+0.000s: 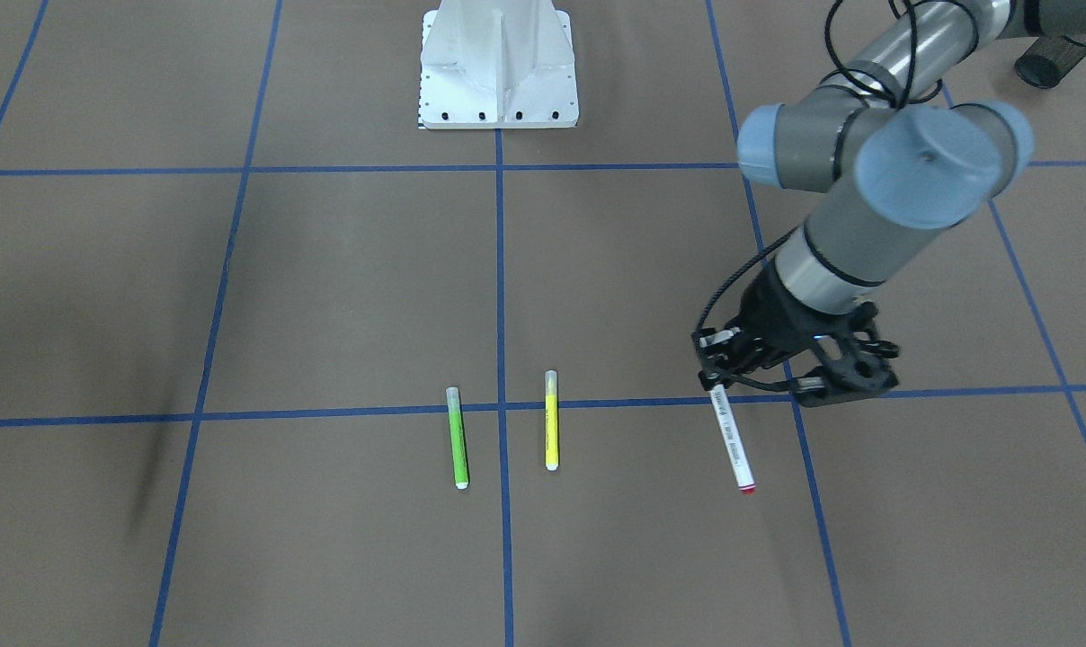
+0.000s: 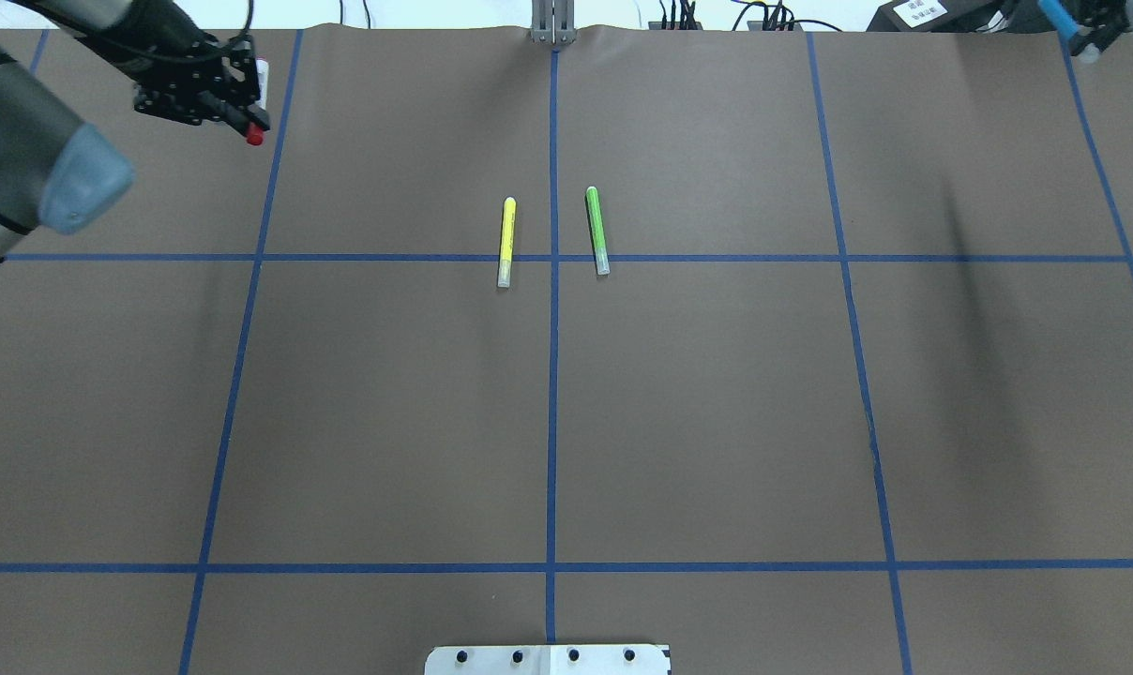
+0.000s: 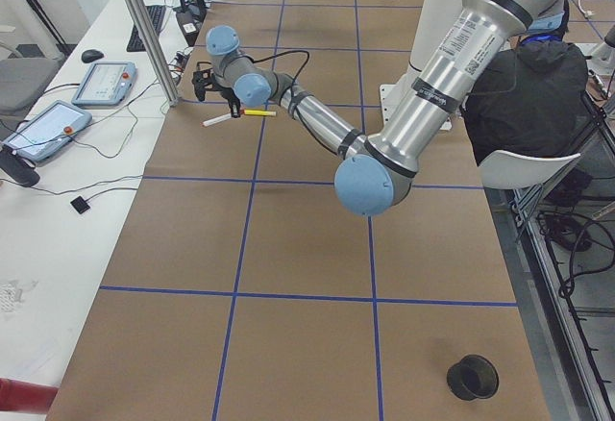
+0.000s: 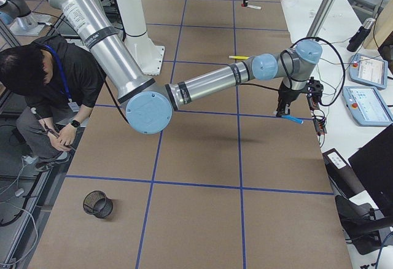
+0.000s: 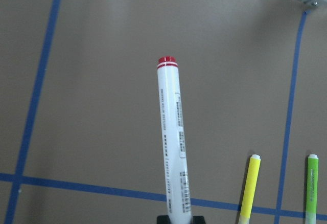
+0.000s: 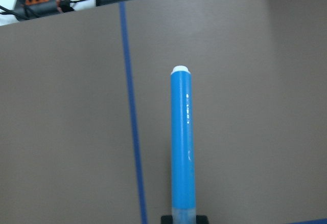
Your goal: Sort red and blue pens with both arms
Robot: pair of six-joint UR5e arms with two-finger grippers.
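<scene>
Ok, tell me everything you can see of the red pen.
The red pen is a slim marker: white plastic-looking barrel with fine grey print, red end with a white ring. The left gripper is shut on its other end, so it juts out tilted over the brown table. Whether its red end touches the table is unclear.

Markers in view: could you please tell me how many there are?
4: red-capped marker in left pincer, blue marker in right pincer, yellow marker and lime-green marker lying centrally.
</scene>
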